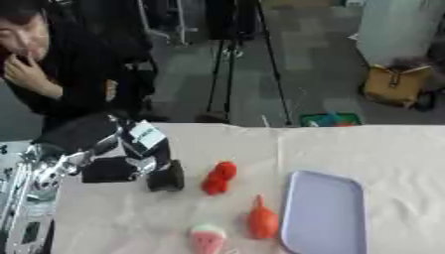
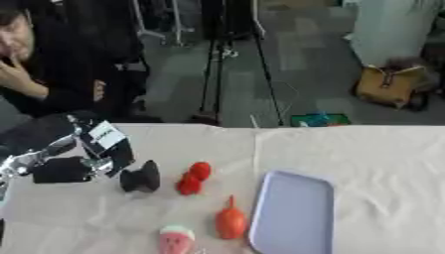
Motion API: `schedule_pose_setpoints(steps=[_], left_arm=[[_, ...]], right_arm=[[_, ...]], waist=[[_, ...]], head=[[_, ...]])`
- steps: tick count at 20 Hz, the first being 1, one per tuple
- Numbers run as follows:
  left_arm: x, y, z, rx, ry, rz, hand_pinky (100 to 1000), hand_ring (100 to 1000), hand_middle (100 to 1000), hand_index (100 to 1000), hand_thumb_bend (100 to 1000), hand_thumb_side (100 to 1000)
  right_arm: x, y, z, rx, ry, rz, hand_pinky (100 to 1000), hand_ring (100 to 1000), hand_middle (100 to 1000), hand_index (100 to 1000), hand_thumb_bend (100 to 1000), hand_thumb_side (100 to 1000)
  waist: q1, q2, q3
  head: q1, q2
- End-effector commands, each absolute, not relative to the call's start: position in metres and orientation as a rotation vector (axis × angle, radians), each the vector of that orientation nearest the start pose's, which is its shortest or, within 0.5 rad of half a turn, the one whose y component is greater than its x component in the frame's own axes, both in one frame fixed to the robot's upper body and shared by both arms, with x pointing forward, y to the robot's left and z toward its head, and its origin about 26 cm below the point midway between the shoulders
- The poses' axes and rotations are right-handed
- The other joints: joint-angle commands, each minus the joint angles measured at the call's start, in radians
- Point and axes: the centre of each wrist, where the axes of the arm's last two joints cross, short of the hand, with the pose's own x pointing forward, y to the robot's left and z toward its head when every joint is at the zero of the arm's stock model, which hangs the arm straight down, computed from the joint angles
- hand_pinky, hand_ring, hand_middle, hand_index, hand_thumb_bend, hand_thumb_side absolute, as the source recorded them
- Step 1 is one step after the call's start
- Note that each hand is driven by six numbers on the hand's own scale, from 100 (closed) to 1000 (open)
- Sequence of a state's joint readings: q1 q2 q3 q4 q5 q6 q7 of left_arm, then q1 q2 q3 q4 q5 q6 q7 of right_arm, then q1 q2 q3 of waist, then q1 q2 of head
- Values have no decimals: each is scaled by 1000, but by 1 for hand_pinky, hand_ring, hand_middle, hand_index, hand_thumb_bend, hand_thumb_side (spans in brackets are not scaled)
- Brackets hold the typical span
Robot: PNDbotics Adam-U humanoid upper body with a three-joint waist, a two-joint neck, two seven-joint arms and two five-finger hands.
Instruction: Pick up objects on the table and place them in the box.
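My left hand [image 1: 163, 177] hovers just left of a red lumpy toy [image 1: 219, 177] on the cloth, apart from it; its fingers are too blurred to judge. An orange onion-like toy [image 1: 262, 220] lies nearer me, beside the left edge of a flat lilac tray [image 1: 326, 212]. A watermelon-slice toy [image 1: 208, 239] sits at the bottom edge. My right hand shows in neither view.
A beige cloth [image 1: 382, 154] covers the table. Past its far edge stand tripod legs [image 1: 222, 64], a yellow bag [image 1: 396, 84] and a small green item [image 1: 330, 119] on the floor. A seated person is at far left.
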State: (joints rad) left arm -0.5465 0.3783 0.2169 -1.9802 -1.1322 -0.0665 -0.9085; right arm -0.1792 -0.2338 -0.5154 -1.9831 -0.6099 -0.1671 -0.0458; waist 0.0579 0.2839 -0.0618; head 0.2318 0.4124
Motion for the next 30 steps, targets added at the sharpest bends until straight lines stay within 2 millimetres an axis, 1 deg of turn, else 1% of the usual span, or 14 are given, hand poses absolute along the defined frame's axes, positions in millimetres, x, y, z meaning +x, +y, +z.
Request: schedule_pose_setpoints(steps=[1,6,12,16,21,24,30], left_arm=[[305,285,313,1244,-1469,-1431,1000,1000,765,583,100,980],[314,265,324,1199,-1573,-1522,1000,1000,764,583,100,981],[330,234,330,1121,-1673,-1664,1000,1000,770,588,100,981],[340,218,331,1072,-1713,-1731,1000,1000,766,582,100,983],[350,204,331,1032,-1735,-1785,1000,1000,763,578,100,970],[357,192,327,989,-1744,-1836,1000,1000,760,578,100,968],[369,176,320,931,-1742,-1885,1000,1000,757,572,100,968]], right_arm=[[257,-386,191,21,-2457,-490,633,724,592,721,100,424],[257,-385,191,35,-2452,-488,633,729,592,721,100,425],[259,-383,192,57,-2453,-479,633,730,592,721,100,427],[261,-381,194,71,-2455,-470,634,731,593,721,100,428],[262,-379,195,85,-2455,-462,635,732,593,721,100,427],[263,-378,196,101,-2454,-452,635,736,592,720,100,427],[266,-375,199,126,-2455,-440,634,737,592,720,100,427]], waist=[[-3,-25,-4],[-3,-28,-14],[-3,-27,-37],[1,-23,-54],[4,-21,-66],[9,-19,-76],[15,-14,-94]], head=[[-4,6],[-1,7],[10,-5],[18,-14],[23,-19],[29,-20],[41,-26]])
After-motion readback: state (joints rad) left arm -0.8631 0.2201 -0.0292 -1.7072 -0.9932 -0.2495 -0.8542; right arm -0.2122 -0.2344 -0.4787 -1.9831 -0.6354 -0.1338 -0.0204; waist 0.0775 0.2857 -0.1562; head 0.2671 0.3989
